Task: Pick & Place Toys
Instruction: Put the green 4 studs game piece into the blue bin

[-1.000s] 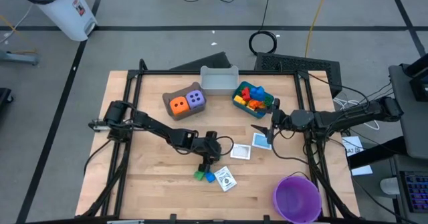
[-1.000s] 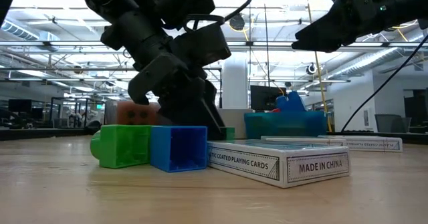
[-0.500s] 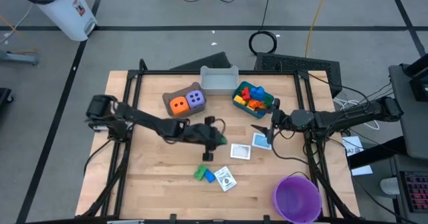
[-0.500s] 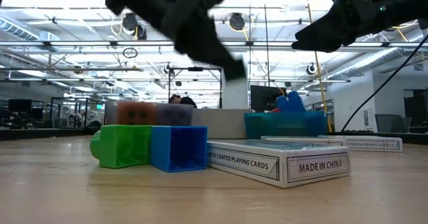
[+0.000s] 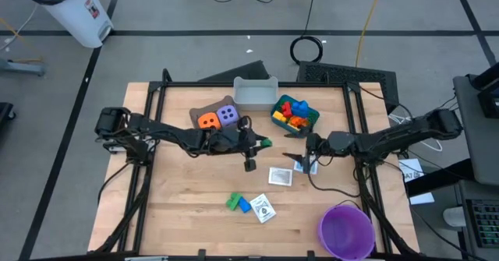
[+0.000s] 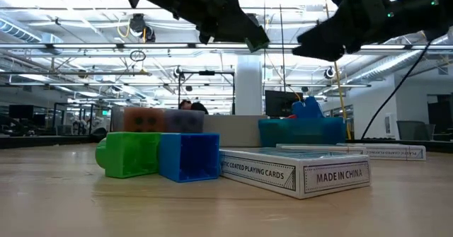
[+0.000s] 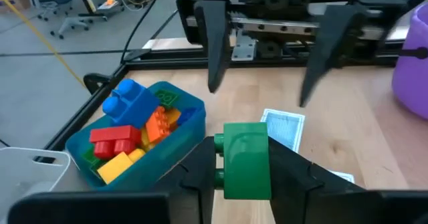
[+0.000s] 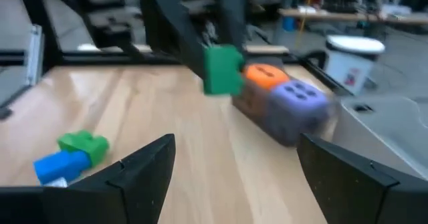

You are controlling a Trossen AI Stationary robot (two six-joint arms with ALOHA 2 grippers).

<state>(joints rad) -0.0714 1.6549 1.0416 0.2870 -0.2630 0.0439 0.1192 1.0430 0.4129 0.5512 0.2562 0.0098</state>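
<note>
Left wrist view shows your left hand (image 7: 245, 158) gripping a green brick (image 7: 245, 158), so next hand it over to your right hand.

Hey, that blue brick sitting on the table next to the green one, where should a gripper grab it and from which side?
Come straight down from above. The blue brick rests flat on the table, touching the green brick on one side, with a card box close on the other. Those flanks look blocked, so I'd set the fingers on the two free faces, across the line of bricks.
</note>
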